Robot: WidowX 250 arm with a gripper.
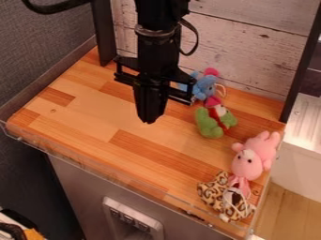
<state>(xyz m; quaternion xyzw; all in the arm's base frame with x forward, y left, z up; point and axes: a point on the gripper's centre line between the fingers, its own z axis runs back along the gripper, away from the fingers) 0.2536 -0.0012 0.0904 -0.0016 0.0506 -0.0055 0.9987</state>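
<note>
My tool hangs point down over the middle of the counter, toward the rear, with its fingers pressed together and nothing pinched between them. Nearest to it are the plush toys on the right side of the view: a green one with red on it, lying just beside my fingertips' right, and a blue one with a pink top, behind the green one and close to the back wall. The right side of my tool partly overlaps the blue toy in the view; I cannot tell whether the two touch. Farther forward, well apart from me, a pink plush toy lies near the right edge, its ears toward that edge. A leopard-print one lies against it at the front right corner, close to the front edge. The widest stretch of wood runs from beneath me toward the left and front edges; the toys narrow my room on the right. Behind me, whitewashed boards bound the counter, with a black post at the rear left and another at the rear right. A clear strip runs along the front edge.
</note>
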